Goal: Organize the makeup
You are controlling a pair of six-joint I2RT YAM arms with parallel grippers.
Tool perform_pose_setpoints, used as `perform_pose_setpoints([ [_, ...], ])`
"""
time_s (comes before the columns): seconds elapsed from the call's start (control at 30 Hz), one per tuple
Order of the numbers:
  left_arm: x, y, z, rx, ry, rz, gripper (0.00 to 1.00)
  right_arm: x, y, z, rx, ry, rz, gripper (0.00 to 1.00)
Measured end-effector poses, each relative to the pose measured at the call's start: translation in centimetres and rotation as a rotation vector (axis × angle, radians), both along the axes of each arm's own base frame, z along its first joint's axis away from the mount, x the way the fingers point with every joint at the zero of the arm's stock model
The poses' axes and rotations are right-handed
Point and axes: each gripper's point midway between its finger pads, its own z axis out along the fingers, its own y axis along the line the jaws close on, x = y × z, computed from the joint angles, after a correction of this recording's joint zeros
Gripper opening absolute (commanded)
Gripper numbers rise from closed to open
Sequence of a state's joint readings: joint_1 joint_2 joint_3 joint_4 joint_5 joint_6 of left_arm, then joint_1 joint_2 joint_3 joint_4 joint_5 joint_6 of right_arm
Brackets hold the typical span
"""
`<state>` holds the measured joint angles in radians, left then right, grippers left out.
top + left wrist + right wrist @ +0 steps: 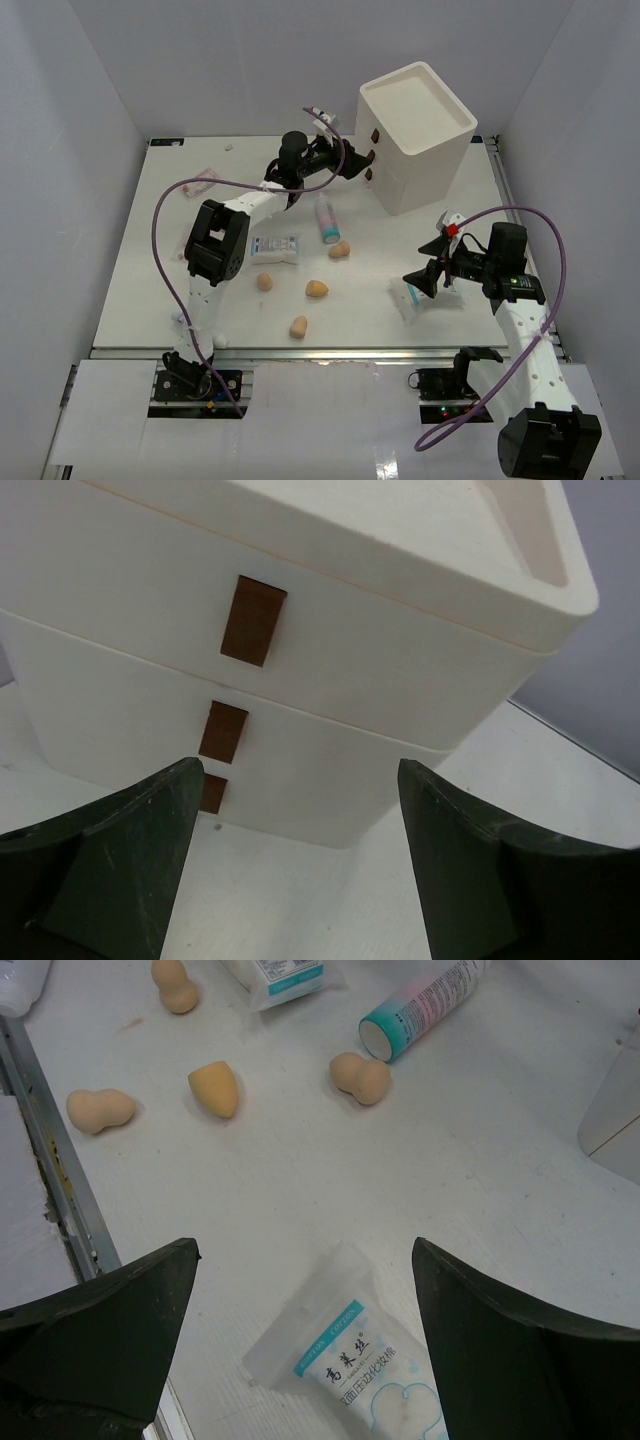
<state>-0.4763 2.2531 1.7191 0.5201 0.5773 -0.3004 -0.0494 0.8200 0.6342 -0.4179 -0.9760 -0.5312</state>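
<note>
The makeup lies scattered on the white table. Tan sponges (265, 282) (317, 289) (299, 327) sit near the middle, and another (340, 249) lies beside the white bottle with a teal cap (327, 220). One white packet (275, 247) lies left of centre. My right gripper (428, 263) hangs open over a second packet (350, 1360), which lies between its fingers without touching them. My left gripper (357, 162) is open and empty, close in front of the drawer box (400, 670), facing its brown knobs (222, 732).
Pinkish sachets (200, 183) lie at the far left of the table. The tall white drawer box (415, 135) stands at the back right. A metal rail (320, 350) runs along the table's near edge. White walls close in both sides.
</note>
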Motion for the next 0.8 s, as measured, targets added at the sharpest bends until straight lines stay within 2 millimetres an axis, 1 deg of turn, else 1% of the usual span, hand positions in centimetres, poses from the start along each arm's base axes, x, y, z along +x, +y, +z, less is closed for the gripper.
perform_pose_setpoints([
  [0.23, 3.1, -1.1, -1.1, -0.022, -0.055, 0.031, 0.81, -0.2, 0.3, -0.1, 0.000, 0.006, 0.016, 0.94],
  [0.37, 3.8, -1.4, -1.6, -0.032, -0.064, 0.042, 0.80, -0.2, 0.5, -0.2, -0.003, 0.011, 0.023, 0.94],
  [0.43, 4.1, -1.5, -1.2, -0.041, -0.076, 0.044, 0.79, -0.3, 0.6, -0.3, -0.004, 0.013, 0.025, 0.94],
  [0.67, 4.2, -2.1, 1.6, -0.100, -0.139, 0.038, 0.77, -0.3, 0.7, -0.4, -0.004, 0.020, 0.028, 0.94],
  [0.73, 4.3, -2.4, 2.1, -0.116, -0.156, 0.037, 0.74, -0.3, 0.7, -0.5, -0.005, 0.020, 0.030, 0.94],
  [0.8, 4.4, -2.7, 2.1, -0.123, -0.160, 0.039, 0.73, -0.3, 0.7, -0.5, -0.005, 0.020, 0.032, 0.94],
])
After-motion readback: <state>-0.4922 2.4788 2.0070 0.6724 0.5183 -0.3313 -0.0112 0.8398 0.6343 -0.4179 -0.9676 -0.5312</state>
